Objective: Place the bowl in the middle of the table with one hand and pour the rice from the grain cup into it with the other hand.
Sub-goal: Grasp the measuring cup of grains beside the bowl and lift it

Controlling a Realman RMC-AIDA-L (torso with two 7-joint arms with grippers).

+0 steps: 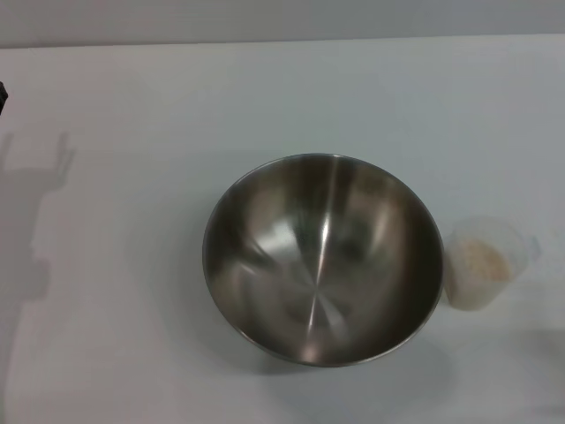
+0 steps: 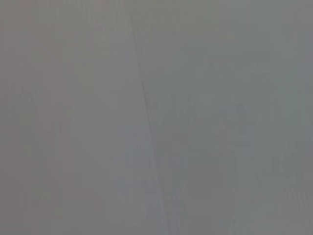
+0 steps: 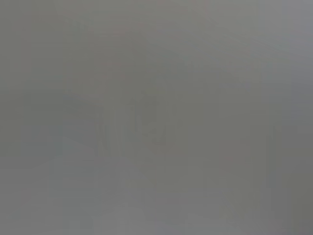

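The stainless-steel bowl (image 1: pixel 323 258) stands upright on the white table (image 1: pixel 132 309), a little right of the middle in the head view, and it is empty inside. The clear grain cup (image 1: pixel 485 262) stands upright just right of the bowl, close to its rim, with a pale heap of rice (image 1: pixel 486 259) inside. Neither gripper shows in the head view; only a dark sliver of the left arm (image 1: pixel 3 95) shows at the left edge. Both wrist views show only plain grey surface.
The far edge of the table (image 1: pixel 282 42) runs across the top of the head view. An arm's shadow (image 1: pixel 35 203) lies on the table at the left.
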